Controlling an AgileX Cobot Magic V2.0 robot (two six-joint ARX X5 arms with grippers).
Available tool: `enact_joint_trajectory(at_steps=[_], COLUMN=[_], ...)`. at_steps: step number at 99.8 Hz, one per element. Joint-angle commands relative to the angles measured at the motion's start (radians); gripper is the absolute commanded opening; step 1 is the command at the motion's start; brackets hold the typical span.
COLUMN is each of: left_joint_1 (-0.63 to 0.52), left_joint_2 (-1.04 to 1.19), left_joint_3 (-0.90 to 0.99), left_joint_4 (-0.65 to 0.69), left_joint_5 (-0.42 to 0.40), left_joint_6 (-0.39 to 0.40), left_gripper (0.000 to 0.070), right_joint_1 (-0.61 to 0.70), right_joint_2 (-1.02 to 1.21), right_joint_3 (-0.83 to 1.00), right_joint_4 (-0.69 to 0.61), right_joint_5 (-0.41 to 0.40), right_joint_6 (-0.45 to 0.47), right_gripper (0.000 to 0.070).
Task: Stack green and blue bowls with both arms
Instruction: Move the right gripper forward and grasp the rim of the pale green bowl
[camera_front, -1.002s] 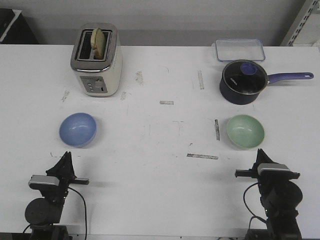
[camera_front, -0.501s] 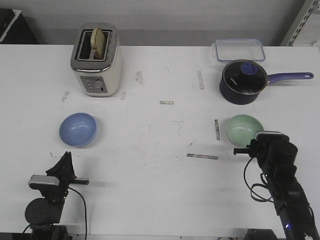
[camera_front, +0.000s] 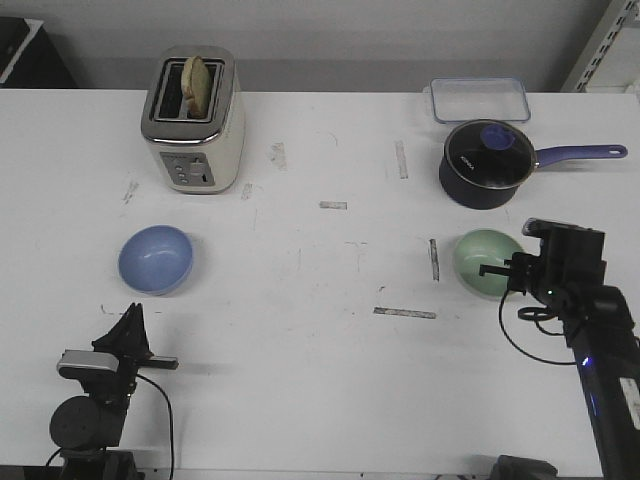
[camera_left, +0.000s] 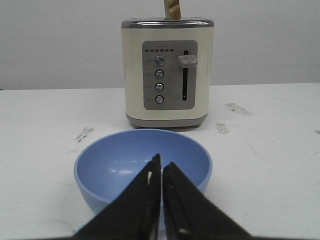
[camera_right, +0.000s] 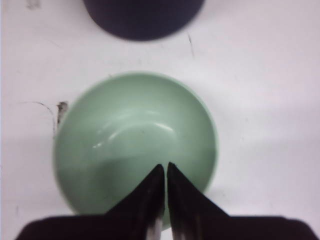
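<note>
The right arm (camera_front: 590, 330) is reaching out over the near right part of the white desk (camera_front: 320, 350), and its gripper (camera_front: 512, 275) is hanging just over the near right rim of the green bowl (camera_front: 484, 262). In the right wrist view its jaws are pressed together, tips nearly meeting, pointing down at the near inside wall of the green bowl (camera_right: 135, 145); I cannot tell whether they are touching it. That bowl is sitting on the right side of the desk, just on the near side of the dark saucepan (camera_front: 487, 163) with its lid and long handle, and a clear plastic container (camera_front: 480, 99) is lying beyond the pan.

The left arm (camera_front: 95, 400) is sitting folded low at the near left edge. Its gripper (camera_left: 161, 172) has its jaws pressed together too, pointing at the blue bowl (camera_front: 156, 259), which is resting on the left side of the desk, apart from the gripper. Beyond the blue bowl a cream toaster (camera_front: 194, 120) is standing with a slice of bread (camera_front: 198, 83) sticking up from one slot.
</note>
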Motion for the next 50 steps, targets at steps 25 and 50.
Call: enact_joint_trajectory(at_steps=[25,50], left_joint_1=[0.0,0.0], left_joint_2=[-0.002,-0.002], left_joint_3=[-0.022,-0.022], left_joint_4=[0.015,0.015], left_joint_5=[-0.001,-0.001], left_joint_6=[0.002,0.002], left_gripper=[0.0002,0.0001], right_joint_1=[-0.133,-0.179], right_joint_2=[0.147,0.249], right_joint_3=[0.146,0.146], right_joint_4=[-0.056,-0.061], right_joint_5=[-0.128,-0.133], right_joint_6=[0.023,0.008], right_gripper=[0.0375,0.0427])
